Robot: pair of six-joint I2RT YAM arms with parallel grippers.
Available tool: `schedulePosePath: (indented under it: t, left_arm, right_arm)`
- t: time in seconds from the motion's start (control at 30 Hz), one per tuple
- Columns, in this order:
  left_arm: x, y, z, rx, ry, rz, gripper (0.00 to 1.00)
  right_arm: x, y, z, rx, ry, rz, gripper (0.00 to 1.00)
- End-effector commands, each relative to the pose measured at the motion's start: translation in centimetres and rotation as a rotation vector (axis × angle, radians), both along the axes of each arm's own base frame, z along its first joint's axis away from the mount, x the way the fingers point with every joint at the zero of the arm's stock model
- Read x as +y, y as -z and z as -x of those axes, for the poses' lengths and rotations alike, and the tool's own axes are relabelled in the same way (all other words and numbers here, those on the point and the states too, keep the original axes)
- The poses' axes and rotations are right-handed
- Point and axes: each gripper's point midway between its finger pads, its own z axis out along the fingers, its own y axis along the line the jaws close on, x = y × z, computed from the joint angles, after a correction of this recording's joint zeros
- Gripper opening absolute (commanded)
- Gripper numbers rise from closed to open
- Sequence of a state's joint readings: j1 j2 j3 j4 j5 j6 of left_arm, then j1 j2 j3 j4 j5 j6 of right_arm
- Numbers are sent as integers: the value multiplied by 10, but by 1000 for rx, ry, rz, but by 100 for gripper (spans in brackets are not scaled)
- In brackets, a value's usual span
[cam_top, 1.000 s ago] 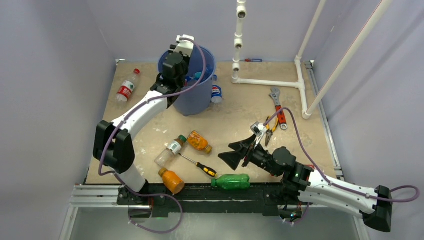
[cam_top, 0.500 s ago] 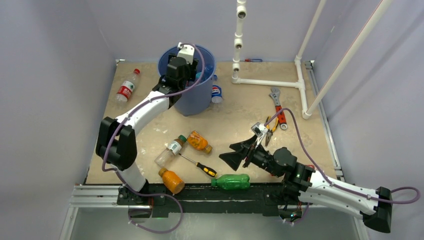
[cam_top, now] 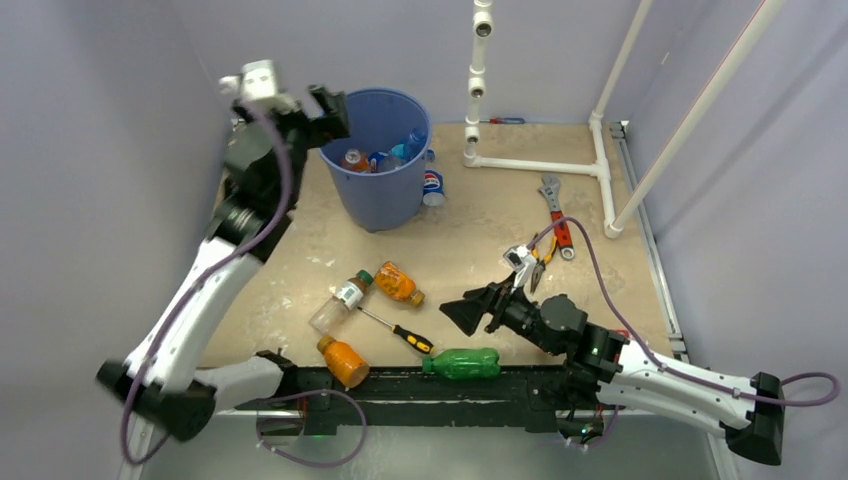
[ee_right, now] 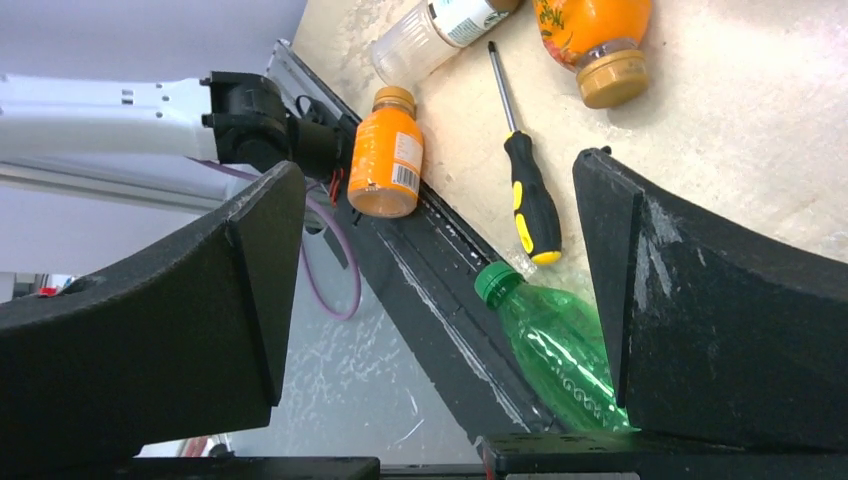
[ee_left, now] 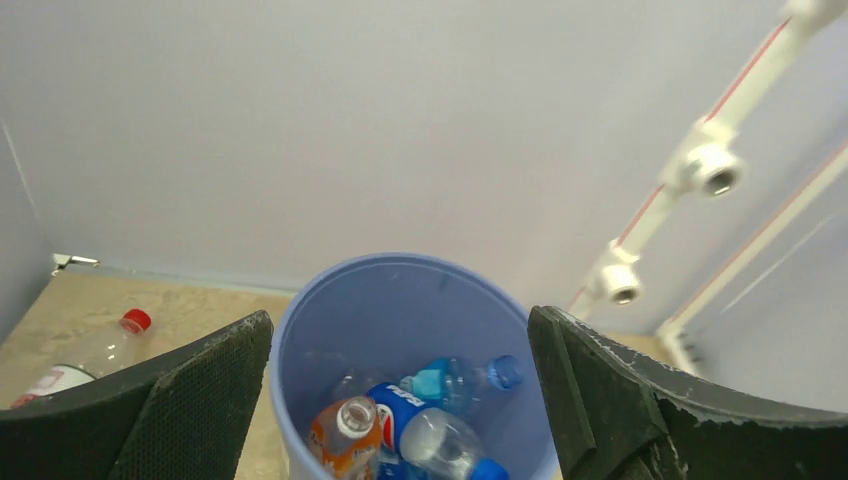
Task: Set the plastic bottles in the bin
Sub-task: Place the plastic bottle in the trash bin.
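- The left end effector (ee_left: 400,390) is held high at the rim of the bin (ee_left: 400,300), jaws spread wide with nothing gripped, as suits a release over it.
- Three bottles (ee_left: 420,430) are seen lying inside the bin at mixed angles.
- The right end effector (ee_right: 440,260) is held wide open and empty, pointing level across the counter toward the left arm's side, the green bottle (ee_right: 555,345) judged the likely next pick.
- The green bottle is laid on its side at the near edge of the counter (cam_top: 480,230), long axis along that edge, cap pointed toward the left arm's side.
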State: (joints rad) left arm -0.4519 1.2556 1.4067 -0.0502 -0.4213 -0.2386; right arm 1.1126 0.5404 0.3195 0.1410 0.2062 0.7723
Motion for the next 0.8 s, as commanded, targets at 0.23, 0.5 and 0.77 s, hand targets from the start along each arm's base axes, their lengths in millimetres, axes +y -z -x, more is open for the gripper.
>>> schedulePosePath:
  t: [0.23, 0.5, 0.77]
  left_arm:
    - [-11, 94, 132, 124, 361, 129, 97]
    - [-15, 197, 147, 346, 377, 138, 95]
    - [-20, 212, 145, 420, 388, 132, 94]
  right_arm:
    - [-29, 46, -28, 46, 208, 222, 99]
    - [-9, 60, -48, 45, 253, 281, 99]
    - [-21, 57, -154, 62, 424, 246, 98]
